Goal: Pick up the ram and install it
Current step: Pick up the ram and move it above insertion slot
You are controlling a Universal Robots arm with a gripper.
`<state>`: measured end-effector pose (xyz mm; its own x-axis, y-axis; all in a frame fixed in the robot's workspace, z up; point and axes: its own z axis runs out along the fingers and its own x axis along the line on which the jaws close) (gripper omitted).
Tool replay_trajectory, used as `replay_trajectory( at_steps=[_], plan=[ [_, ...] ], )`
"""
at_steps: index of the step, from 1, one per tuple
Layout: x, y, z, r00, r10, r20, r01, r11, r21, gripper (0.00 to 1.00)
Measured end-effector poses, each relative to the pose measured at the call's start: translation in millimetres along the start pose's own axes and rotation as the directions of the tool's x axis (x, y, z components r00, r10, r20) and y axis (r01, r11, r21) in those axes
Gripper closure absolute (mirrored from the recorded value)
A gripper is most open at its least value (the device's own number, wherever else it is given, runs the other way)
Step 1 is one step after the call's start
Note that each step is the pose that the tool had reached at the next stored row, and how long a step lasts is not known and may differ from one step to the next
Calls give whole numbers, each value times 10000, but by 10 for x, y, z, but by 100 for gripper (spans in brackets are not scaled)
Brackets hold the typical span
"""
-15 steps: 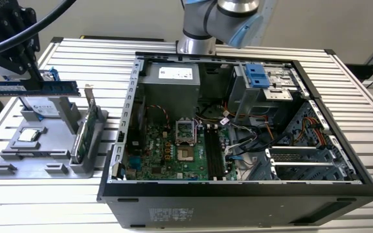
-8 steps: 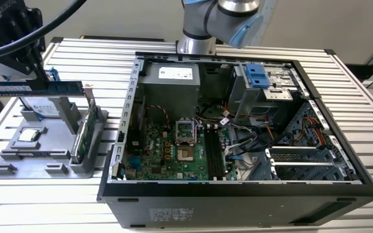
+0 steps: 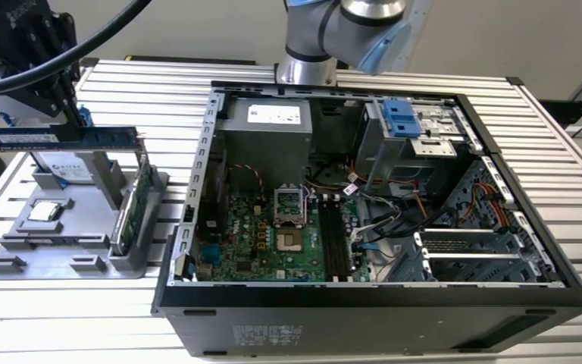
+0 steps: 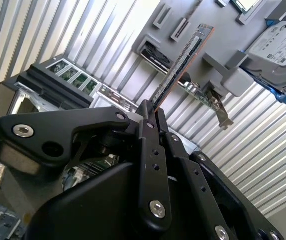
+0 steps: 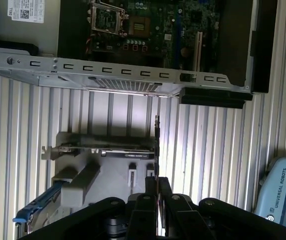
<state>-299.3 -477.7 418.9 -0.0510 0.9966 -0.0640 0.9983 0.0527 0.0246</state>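
long thin blue circuit-board ram [image 3: 23,139] [image 4: 182,65] [image 5: 156,142] with a row of small dark chips, held level with a long edge down. it shows edge-on in both wrist views. it hangs above the grey parts tray, outside the case, at the exterior view's left of it.

ribbed silver aluminium desk [image 3: 48,318] shows bare slats in front of the tray and between tray and case. open black tower pc case [image 3: 372,311] lies on its side, its green motherboard [image 3: 255,235] exposed. the long dark memory slots [image 3: 336,243] are open from above, with loose cables just beside them on the exterior view's right. moulded grey plastic tray [image 3: 39,246] carries a boxy silver hard drive [image 3: 69,168] and a green card with metal bracket [image 3: 129,208] standing on edge, both below the ram.

black two-finger claw [image 3: 76,121] [image 4: 150,112] [image 5: 156,182] is closed to a narrow gap. it pinches the ram's flat faces near mid-length.
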Motion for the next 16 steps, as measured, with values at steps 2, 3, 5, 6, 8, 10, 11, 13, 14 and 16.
replay_trajectory(
  at_steps=[2,3,5,6,8,10,11,13,14,16],
  plan=[
    [-1,22,1,10000,-1,0,1,10000,0,100],
    [-2,33,1,10000,-1,0,1,10000,0,100],
    [-3,53,1,10000,-1,0,1,10000,0,100],
    [-3,63,2,10000,-1,0,1,10000,0,100],
    [-5,86,2,10000,-1,0,1,10000,0,100],
    [-6,106,3,10000,0,0,0,10000,0,100],
    [-6,117,3,10000,-1,0,1,10000,0,100],
    [-7,137,4,10000,-1,0,1,10000,0,100],
    [-8,148,5,10000,0,-1,0,10000,-1,100],
    [-9,169,4,10000,-1,1,1,10000,1,100]
  ],
)
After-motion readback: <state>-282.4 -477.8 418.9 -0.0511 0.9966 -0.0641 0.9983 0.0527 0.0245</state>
